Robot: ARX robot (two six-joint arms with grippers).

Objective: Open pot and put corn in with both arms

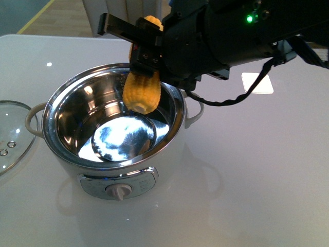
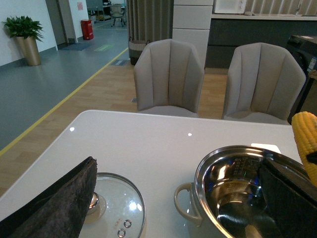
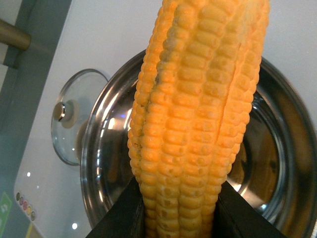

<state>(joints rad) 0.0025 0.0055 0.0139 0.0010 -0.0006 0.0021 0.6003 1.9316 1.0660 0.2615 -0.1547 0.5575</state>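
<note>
The open pot (image 1: 118, 185) stands on the white table, its shiny steel bowl empty. My right gripper (image 1: 146, 57) reaches in from the right and is shut on the corn (image 1: 142, 92). The cob hangs upright over the far side of the bowl, its lower end below the rim. In the right wrist view the corn (image 3: 198, 114) fills the middle between the black fingers (image 3: 124, 215), with the pot (image 3: 99, 148) below. My left gripper (image 2: 177, 163) is open, one finger over the lid, the other over the pot (image 2: 208, 168). The corn (image 2: 307, 139) shows at that view's edge.
The glass lid (image 1: 10, 134) lies flat on the table left of the pot, knob up. A white card (image 1: 257, 82) lies on the table behind my right arm. Two grey chairs (image 2: 168, 74) stand past the table's far edge.
</note>
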